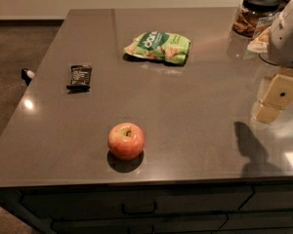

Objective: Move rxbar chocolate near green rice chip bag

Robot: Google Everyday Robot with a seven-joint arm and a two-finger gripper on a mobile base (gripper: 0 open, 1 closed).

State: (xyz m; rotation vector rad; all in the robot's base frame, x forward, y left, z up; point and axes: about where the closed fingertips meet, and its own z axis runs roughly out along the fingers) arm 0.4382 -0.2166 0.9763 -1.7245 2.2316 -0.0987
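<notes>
The rxbar chocolate is a small flat bar in a black wrapper with white lettering, lying on the left part of the grey countertop. The green rice chip bag is a crinkly light-green pouch lying at the far middle of the counter, well to the right of and behind the bar. My gripper hangs at the right edge of the view above the counter, below the white arm. It is far from both the bar and the bag and holds nothing that I can see.
A red-yellow apple stands near the counter's front edge. A glass jar with a black lid stands at the far right corner. Drawers run below the front edge. A small object lies on the floor beyond the left edge.
</notes>
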